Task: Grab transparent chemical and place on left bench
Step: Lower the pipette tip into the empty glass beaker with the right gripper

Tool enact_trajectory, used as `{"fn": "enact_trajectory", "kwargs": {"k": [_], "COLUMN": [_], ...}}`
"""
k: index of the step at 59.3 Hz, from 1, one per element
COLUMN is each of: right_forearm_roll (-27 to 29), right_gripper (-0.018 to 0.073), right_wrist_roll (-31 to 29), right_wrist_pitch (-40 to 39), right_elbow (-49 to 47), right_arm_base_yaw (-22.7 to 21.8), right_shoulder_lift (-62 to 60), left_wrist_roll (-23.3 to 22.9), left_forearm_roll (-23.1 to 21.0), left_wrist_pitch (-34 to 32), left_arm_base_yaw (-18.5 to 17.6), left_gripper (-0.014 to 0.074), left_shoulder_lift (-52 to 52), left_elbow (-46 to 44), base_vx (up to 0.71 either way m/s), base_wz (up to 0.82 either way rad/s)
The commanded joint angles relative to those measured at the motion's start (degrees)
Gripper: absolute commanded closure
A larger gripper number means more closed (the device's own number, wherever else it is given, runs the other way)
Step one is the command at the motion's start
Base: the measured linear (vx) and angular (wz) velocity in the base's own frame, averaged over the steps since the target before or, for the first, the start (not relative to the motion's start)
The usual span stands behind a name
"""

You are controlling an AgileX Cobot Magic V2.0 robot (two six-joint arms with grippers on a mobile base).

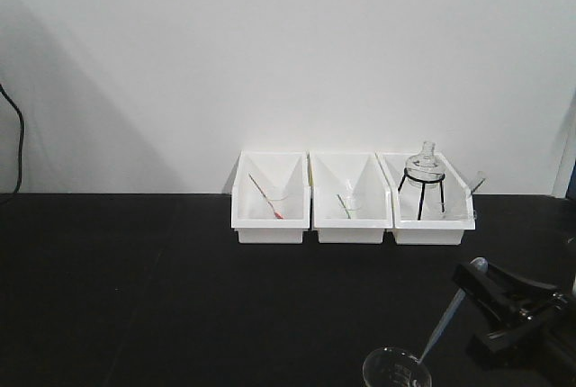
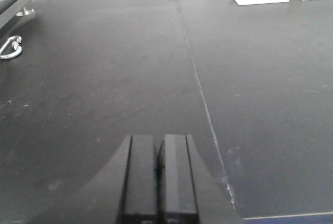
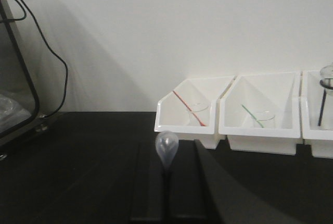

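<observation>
The right gripper (image 1: 480,277) has its jaws pinching the clear pipette (image 1: 447,319) near its bulb, tip slanting into a beaker (image 1: 396,371), while the left gripper (image 2: 157,168), jaws pressed together, idles over the black worktop (image 2: 104,78).

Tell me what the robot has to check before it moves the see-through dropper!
1. Right gripper pinches the clear dropper: ok.
2. Dropper's tip is out of the beaker: cannot tell.
3. Red dropper and green dropper stay in their white bins: ok.
4. Left gripper is shut and holds nothing: ok.
5. Black bench top under the left gripper is bare: ok.
</observation>
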Motion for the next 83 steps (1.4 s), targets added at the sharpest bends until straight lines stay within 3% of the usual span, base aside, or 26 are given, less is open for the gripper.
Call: {"fn": "enact_trajectory", "kwargs": {"k": [1, 11, 21, 30, 43, 50, 60, 71, 83], "right_forearm_roll": [0.4, 1.7, 1.0, 1.0, 1.1, 1.1, 1.1, 1.1, 0.6], "right_gripper": [0.0564, 0.0561, 0.0524, 0.0399, 0.0152, 0.0092, 0.0085, 0.0111, 0.0264], "right_wrist_roll": [0.1, -3.4, -8.5, -8.6, -8.6, -8.6, -8.6, -8.6, -8.2], "right_wrist_pitch": [-8.1, -9.3, -18.3, -23.9, -24.0, -24.0, -23.6, -17.4, 2.2], "right_elbow": [-1.9, -1.9, -1.9, -1.9, -1.9, -1.9, -1.9, -1.9, -1.9], "right_arm_base_yaw": [-0.1, -0.1, -0.1, -0.1, -0.1, -0.1, -0.1, -0.1, -0.1], "right_shoulder_lift": [1.7, 8.5, 14.0, 17.7, 18.6, 18.6, 18.0, 12.2, -0.8], "left_wrist_roll": [-0.4, -0.4, -0.4, -0.4, -0.4, -0.4, -0.4, -0.4, -0.4], "left_forearm_roll": [0.0, 0.0, 0.0, 0.0, 0.0, 0.0, 0.0, 0.0, 0.0], "left_wrist_pitch": [-4.5, -4.5, -4.5, -4.5, -4.5, -4.5, -4.5, -4.5, -4.5], "left_arm_base_yaw": [-0.1, -0.1, -0.1, -0.1, -0.1, -0.1, -0.1, -0.1, -0.1], "left_gripper": [0.0600, 0.0600, 0.0600, 0.0600, 0.0600, 0.0600, 0.0600, 0.0600, 0.0600], "left_shoulder_lift": [-1.1, -1.1, -1.1, -1.1, -1.1, -1.1, -1.1, -1.1, -1.1], "left_elbow": [0.9, 0.9, 0.9, 0.9, 0.9, 0.9, 0.9, 0.9, 0.9], "base_vx": [0.00, 0.00, 0.00, 0.00, 0.00, 0.00, 0.00, 0.00, 0.00], "base_wz": [0.00, 0.00, 0.00, 0.00, 0.00, 0.00, 0.00, 0.00, 0.00]}}
